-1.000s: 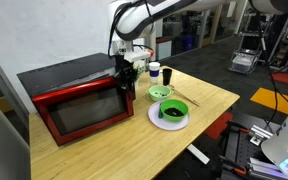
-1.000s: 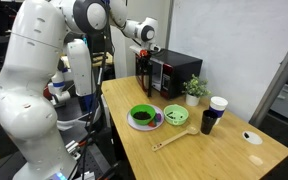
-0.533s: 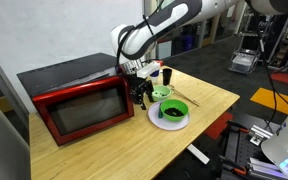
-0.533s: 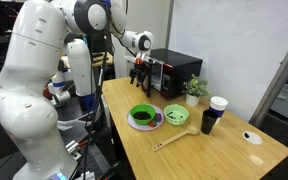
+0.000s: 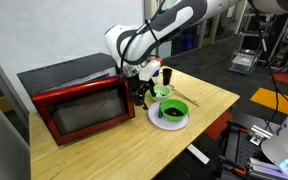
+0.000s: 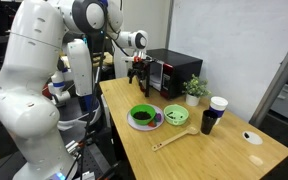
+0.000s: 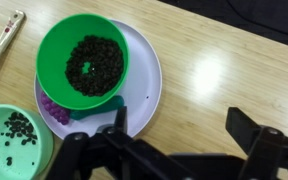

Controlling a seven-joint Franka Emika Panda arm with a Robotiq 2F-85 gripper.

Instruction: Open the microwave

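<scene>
The wooden table (image 5: 104, 150) carries the microwave (image 5: 74, 102) at its left end. The door is partly open. The gripper (image 5: 142, 94) hangs just beside the microwave's right front corner, its fingers (image 7: 247, 128) spread wide with nothing between them. In the wrist view, a plate (image 7: 149, 80) holds a green bowl (image 7: 82, 55) of dark bits. The frame cuts off a smaller bowl (image 7: 12, 140) and a wooden spoon (image 7: 4, 40).
</scene>
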